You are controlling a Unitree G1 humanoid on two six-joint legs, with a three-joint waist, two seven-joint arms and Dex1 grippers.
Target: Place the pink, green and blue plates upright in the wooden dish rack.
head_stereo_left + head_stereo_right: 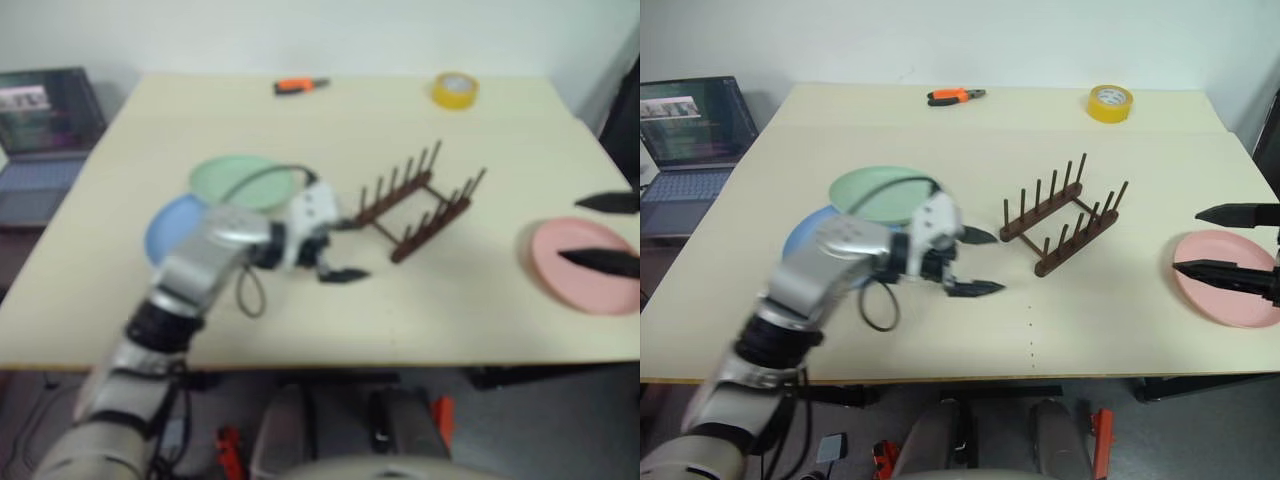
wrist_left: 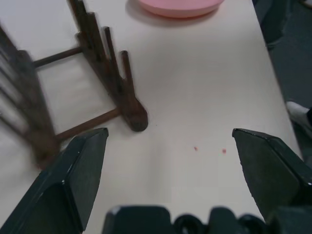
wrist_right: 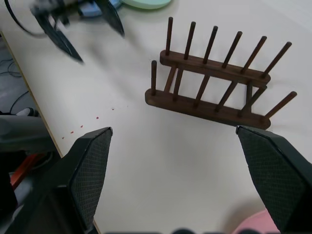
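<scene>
**Pink plate pick-up: approach with jaws wide**

Pink plate (image 1: 1230, 290) lies flat near the worktop's right edge. The right gripper (image 1: 1220, 242) hovers over it, jaws wide open and empty. The left gripper (image 1: 980, 262), also open and empty, hangs just beside the bare wooden dish rack (image 1: 1060, 222) at mid-worktop. The green plate (image 1: 875, 192) and blue plate (image 1: 800, 240) lie together toward the left edge.

Recommended: straddle the plate's rim, grip firmly, then tilt the plate upright before slotting it between pegs.
</scene>
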